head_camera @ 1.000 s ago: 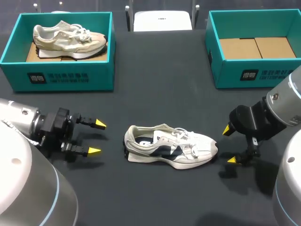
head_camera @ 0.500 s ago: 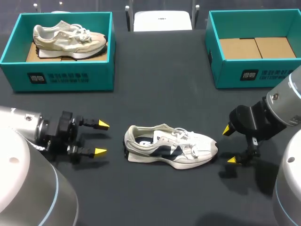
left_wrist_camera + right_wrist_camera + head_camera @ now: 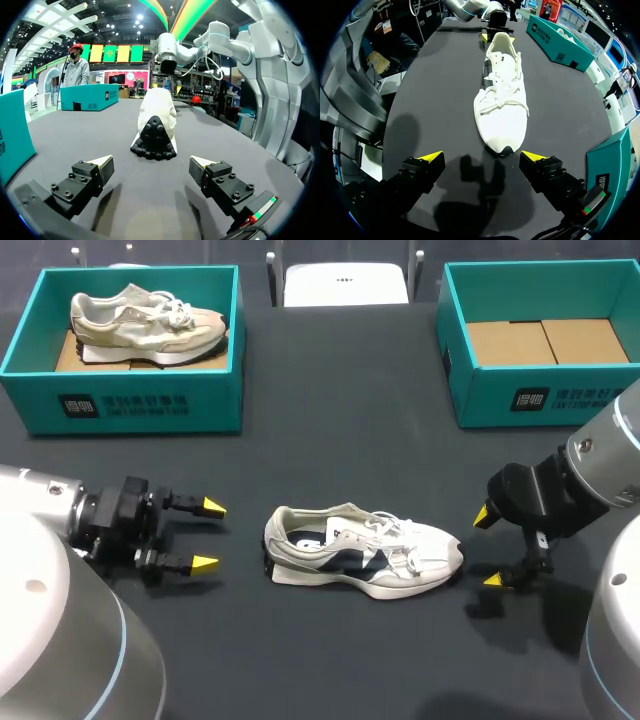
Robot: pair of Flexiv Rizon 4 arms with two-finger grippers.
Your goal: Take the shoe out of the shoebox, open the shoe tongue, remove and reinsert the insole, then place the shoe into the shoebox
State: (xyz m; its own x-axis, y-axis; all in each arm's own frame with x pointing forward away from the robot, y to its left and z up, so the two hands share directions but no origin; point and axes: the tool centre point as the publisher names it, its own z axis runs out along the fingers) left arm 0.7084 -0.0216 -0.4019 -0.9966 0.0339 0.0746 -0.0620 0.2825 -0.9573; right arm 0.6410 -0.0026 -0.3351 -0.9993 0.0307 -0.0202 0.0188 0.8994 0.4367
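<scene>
Flanking the white-and-navy laced sneaker (image 3: 362, 552), my left pincer (image 3: 208, 535) (nine o'clock) and right pincer (image 3: 488, 548) (three o'clock) stand wide open, empty.

We see the shoe (image 3: 157, 107) standing on its sole on the dark table (image 3: 240, 135), its heel turned toward us and the black studded end of the sole facing our way. Our left gripper (image 3: 151, 167) sits short of the heel and apart from it, its yellow-tipped fingers (image 3: 102, 164) spread wide, one to each side of the shoe's line, neither touching it. Past the shoe's toe hangs the right gripper (image 3: 167, 64) on its white arm. A far box (image 3: 85, 96), teal, stands beyond the shoe and off to one side; on that same side, nearer to us than the shoe, rises the wall of a near box (image 3: 12, 132).
</scene>
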